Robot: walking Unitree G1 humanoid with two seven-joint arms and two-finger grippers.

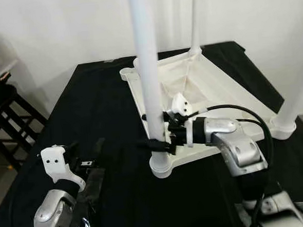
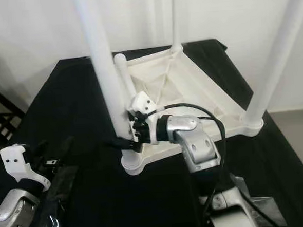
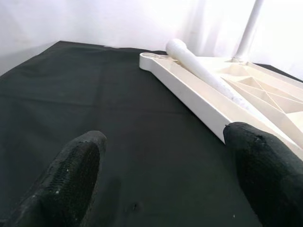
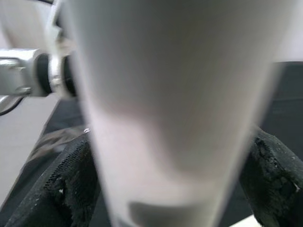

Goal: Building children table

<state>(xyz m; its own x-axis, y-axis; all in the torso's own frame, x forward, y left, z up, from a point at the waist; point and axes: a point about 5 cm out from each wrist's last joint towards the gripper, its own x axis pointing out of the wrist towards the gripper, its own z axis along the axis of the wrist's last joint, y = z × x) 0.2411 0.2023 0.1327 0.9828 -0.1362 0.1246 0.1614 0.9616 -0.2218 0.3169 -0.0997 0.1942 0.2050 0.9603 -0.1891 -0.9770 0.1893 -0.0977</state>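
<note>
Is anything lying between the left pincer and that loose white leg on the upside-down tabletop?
Nothing visible. The left pincer is open over bare black tablecloth, and the loose white plastic leg lies along the rim of the inverted white tabletop ahead. The right pincer grips a standing white leg.

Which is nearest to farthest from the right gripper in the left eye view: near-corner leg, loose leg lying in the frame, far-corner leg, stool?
1. Near-corner leg: upright, between the fingers of the right gripper.
2. Loose leg: lying in the upturned table frame, just behind the gripper.
3. Far-corner leg: upright at the frame's back corner.
4. Stool: off the table, far on the robot's left.
</note>
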